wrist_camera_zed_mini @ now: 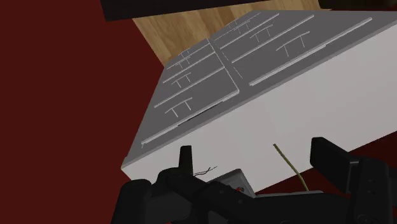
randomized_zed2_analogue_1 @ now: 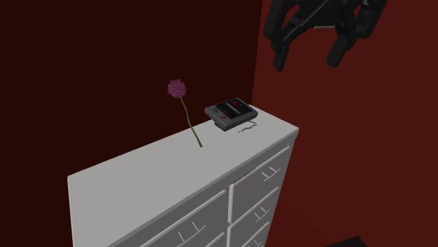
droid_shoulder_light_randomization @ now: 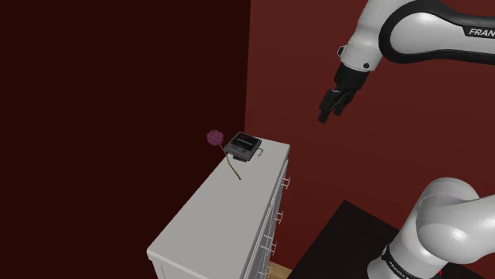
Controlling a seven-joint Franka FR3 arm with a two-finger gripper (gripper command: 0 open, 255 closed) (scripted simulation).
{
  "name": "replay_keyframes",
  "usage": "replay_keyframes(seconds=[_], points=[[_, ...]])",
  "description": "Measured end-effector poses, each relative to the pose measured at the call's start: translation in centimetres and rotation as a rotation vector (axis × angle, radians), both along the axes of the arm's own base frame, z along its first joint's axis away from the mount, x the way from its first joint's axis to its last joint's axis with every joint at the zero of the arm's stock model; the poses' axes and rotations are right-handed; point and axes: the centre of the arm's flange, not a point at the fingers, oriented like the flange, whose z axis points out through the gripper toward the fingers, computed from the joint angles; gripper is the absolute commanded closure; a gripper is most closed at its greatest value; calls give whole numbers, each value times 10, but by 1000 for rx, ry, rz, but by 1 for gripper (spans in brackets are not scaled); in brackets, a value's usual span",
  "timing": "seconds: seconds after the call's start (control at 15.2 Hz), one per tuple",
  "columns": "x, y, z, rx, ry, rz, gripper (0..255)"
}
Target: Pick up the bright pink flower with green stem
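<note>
The white dresser (droid_shoulder_light_randomization: 214,214) stands against a dark red wall, its drawers facing the shoulder view's right. Above it and well off its drawer side, the white arm (droid_shoulder_light_randomization: 412,32) carries the claw (droid_shoulder_light_randomization: 328,115) high in the air. The claw is released: in the second exterior view its two black fingers (randomized_zed2_analogue_1: 279,62) stand well apart with nothing between them.

At the far end of the dresser top lies a small dark box (randomized_zed2_analogue_1: 231,112) like a tape player, with a thin wire trailing beside it. Just beside the box is the flower (randomized_zed2_analogue_1: 187,116). The foot of its thin green stem rests on the dresser top. Its small purplish-pink head reaches past the wall-side edge. I cannot tell whether the head leans on the wall or hangs free.

The flower looks very light, and it is probably easy to knock or roll away. The stem is narrow, so the claw will likely have to close almost fully to hold it. The head looks soft and easy to crush, so it is a poor place to grip. The better hold seems to be mid-stem, with the fingers set across it on the side away from the box.
</note>
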Motion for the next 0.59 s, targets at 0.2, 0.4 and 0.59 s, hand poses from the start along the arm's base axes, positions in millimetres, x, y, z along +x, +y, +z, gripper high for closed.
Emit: replay_keyframes(seconds=[0.2, 0.4, 0.59], points=[[15, 6, -4, -5, 2, 8, 0], [44, 25, -9, -16, 7, 25, 0], [79, 44, -21, -27, 12, 44, 0]])
